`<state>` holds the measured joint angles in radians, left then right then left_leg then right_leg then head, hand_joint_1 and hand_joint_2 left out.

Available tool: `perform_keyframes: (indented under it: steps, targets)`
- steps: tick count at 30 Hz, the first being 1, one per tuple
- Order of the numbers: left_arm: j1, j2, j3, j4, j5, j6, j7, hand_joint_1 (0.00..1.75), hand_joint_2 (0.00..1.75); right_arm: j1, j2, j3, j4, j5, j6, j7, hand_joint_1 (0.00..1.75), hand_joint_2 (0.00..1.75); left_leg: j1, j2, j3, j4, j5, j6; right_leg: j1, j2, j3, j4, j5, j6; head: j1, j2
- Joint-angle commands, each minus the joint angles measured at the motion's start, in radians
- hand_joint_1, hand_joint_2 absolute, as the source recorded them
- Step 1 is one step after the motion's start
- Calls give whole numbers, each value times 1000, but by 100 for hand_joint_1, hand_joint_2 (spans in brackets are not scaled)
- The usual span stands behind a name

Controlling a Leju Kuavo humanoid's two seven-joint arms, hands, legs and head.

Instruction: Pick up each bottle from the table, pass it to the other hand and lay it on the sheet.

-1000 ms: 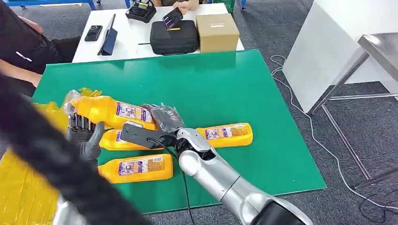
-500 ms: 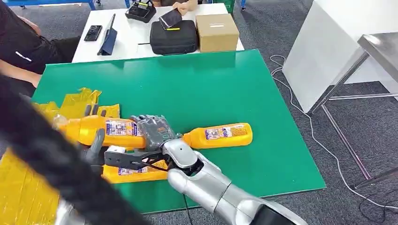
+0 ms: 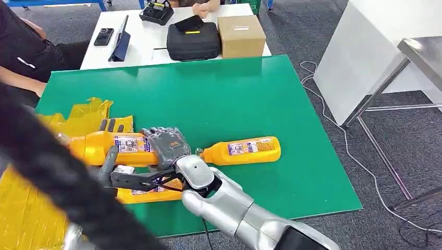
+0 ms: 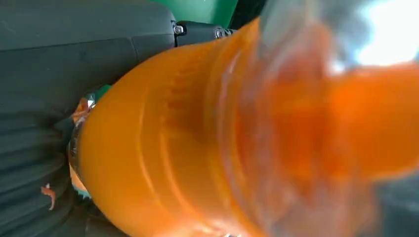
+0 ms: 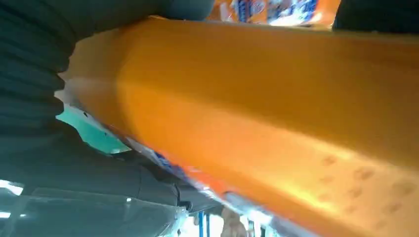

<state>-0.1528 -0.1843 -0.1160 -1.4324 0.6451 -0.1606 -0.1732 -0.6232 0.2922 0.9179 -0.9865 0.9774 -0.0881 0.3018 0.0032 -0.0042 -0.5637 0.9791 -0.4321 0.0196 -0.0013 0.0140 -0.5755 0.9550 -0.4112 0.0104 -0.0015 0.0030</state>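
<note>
While gripped, bottle [image 3: 112, 147] between both robot hands

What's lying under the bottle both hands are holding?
Under the held bottle, another orange bottle lies on the green table. The right hand and wrist bracket cover most of it.

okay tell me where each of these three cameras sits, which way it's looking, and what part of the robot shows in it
Head view: high on the body, looking forward and down at the green table; silver right arm and both robot hands, right robot hand and left robot hand, on the held orange bottle.
Left wrist view: behind the left robot hand, pressed close to the bottle.
Right wrist view: behind the right robot hand, along the bottle.
Shared: all three show that bottle.
</note>
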Motion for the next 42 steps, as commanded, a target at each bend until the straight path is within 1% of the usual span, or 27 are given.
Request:
perform_keyframes:
  steps: [1, 2, 3, 4, 5, 6, 7, 10, 11, 12, 13, 15, 16, 19, 20, 23, 24, 26, 29, 30, 33, 34, 35, 39, 40, 42]
  targets:
    - [-43, 16, -75, -20, -28, 77, -20, 0, 175, 39, -14, 117, 49, 35, 48, 12, 175, 175, 0, -2, 3, -1, 0, -1, 0, -3, 3, -1, -1, 0, 0, 0]
    - [-43, 12, -70, -23, -36, 93, -26, 0, 175, 43, -12, 116, 51, 34, 50, 13, 175, 175, 1, -3, 4, -1, -1, -1, 1, -4, 5, -2, -2, 0, 0, 0]
    - [-49, 1, -52, -26, -49, 130, -41, 23, 175, 48, -4, 115, 61, 30, 55, 16, 175, 175, 1, -4, 5, -2, -1, -1, 1, -5, 6, -2, -3, 0, 0, 0]
    - [-55, -3, -41, -32, -73, 160, -56, 147, 175, 52, 3, 118, 71, 30, 60, 18, 175, 175, 1, -4, 5, -2, -1, -1, 1, -5, 5, -2, -2, 0, 0, 0]
    - [-57, -4, -39, -38, -75, 162, -55, 175, 175, 53, 6, 120, 78, 30, 62, 20, 175, 175, 1, -3, 4, -1, -1, -1, 1, -5, 5, -2, -2, 0, 0, 0]
    - [-59, -11, -21, -49, -89, 187, -62, 175, 175, 62, 11, 125, 91, 31, 66, 19, 175, 175, 1, -2, 2, -1, 0, -1, 1, -3, 3, -1, -1, 0, 0, 0]
    - [-56, -14, -12, -58, -91, 192, -62, 175, 175, 67, 11, 129, 98, 31, 70, 19, 175, 175, 1, -3, 4, -1, -1, -1, 1, -4, 4, -2, -2, 0, 0, 0]
    - [-37, -13, -5, -71, -94, 186, -66, 175, 175, 79, 2, 131, 104, 27, 69, 18, 175, 175, 1, -3, 2, -2, 0, -1, 1, -4, 3, -2, -1, 0, 0, 0]
    - [-33, -14, -4, -73, -94, 186, -66, 175, 175, 79, 1, 130, 104, 26, 69, 18, 175, 175, 1, -4, 5, -2, -1, -1, 1, -5, 6, -3, -2, 0, 0, 0]
    - [-33, -15, -4, -72, -94, 186, -66, 175, 175, 80, 0, 130, 105, 26, 69, 18, 175, 175, 1, -2, 3, -2, 0, -1, 1, -3, 4, -2, -1, 0, 0, 0]
    - [-32, -17, -5, -72, -94, 186, -66, 175, 175, 82, -1, 129, 106, 25, 69, 19, 175, 175, 1, -3, 5, -2, -1, -1, 1, -5, 6, -3, -2, 0, 0, 0]
    - [-34, -21, -3, -68, -94, 187, -66, 175, 175, 84, 1, 124, 110, 24, 71, 19, 175, 175, 1, -4, 3, -2, 0, -1, 1, -5, 4, -2, -1, 0, 0, 0]
    - [-34, -20, -2, -68, -94, 187, -66, 175, 175, 88, -1, 124, 112, 23, 70, 20, 175, 175, 1, -5, 5, -2, -1, -1, 1, -6, 6, -3, -2, 0, 0, 0]
    - [-29, -20, 3, -75, -94, 187, -65, 175, 175, 95, -3, 123, 113, 23, 71, 20, 175, 175, 1, -2, 2, -1, 0, -1, 1, -3, 2, -2, -1, 0, 0, 0]
    - [-26, -21, 7, -79, -94, 187, -65, 175, 175, 97, -2, 120, 115, 24, 71, 19, 175, 175, 1, -4, 5, -2, -1, -1, 1, -5, 6, -2, -2, 0, 0, 0]
    - [-26, -21, 7, -79, -94, 187, -65, 175, 175, 97, -2, 120, 115, 24, 71, 19, 175, 175, 1, -3, 2, -2, 0, -1, 1, -4, 3, -2, -1, 0, 0, 0]
    - [-26, -21, 7, -79, -94, 187, -65, 175, 175, 97, -2, 120, 115, 24, 71, 19, 175, 175, 1, -5, 5, -2, 0, -1, 1, -6, 6, -3, -2, 0, 0, 0]
    - [-26, -21, 7, -79, -94, 187, -65, 175, 175, 97, -2, 120, 115, 24, 71, 19, 175, 175, 1, -5, 4, -2, 0, -1, 1, -6, 6, -3, -2, 0, 0, 0]
    - [-18, -23, 25, -83, -93, 188, -70, 175, 175, 99, -13, 96, 109, 17, 45, 12, 175, 175, 1, -3, 2, -1, 0, -1, 1, -4, 3, -2, -1, 0, 0, 0]
    - [-16, -21, 30, -83, -93, 188, -72, 175, 175, 99, -18, 87, 107, 14, 37, 10, 175, 175, 1, -5, 4, -2, 0, -1, 1, -6, 6, -3, -2, 0, 0, 0]
    - [3, -11, 70, -97, -85, 197, -97, 175, 175, 108, -55, 4, 51, -11, -34, 9, 175, 175, 1, -3, 2, -2, 0, -1, 1, -4, 3, -2, -1, 0, 0, 0]
    - [11, -5, 79, -102, -84, 195, -99, 175, 175, 105, -67, -9, 38, -11, -31, 7, 175, 175, 1, -5, 4, -2, 0, -1, 1, -6, 6, -3, -2, 0, 0, 0]
    - [13, -3, 82, -104, -82, 193, -100, 175, 175, 103, -71, -13, 33, -12, -29, 2, 175, 175, 1, -4, 3, -2, 0, -1, 1, -5, 4, -3, -1, 0, 0, 0]
    - [13, -3, 82, -104, -82, 193, -100, 175, 175, 103, -71, -13, 33, -12, -29, 2, 175, 175, 1, -3, 2, -1, 0, -1, 1, -3, 3, -2, -1, 0, 0, 0]
    - [13, -3, 82, -104, -82, 193, -100, 175, 175, 103, -71, -13, 33, -12, -29, 2, 175, 175, 1, -4, 4, -2, 0, -1, 1, -5, 5, -3, -1, 0, 0, 0]
    - [12, -6, 80, -104, -82, 194, -99, 175, 175, 108, -67, -12, 32, -12, -31, 5, 175, 175, 1, -3, 2, -1, 0, -1, 1, -4, 3, -2, -1, 0, 0, 0]
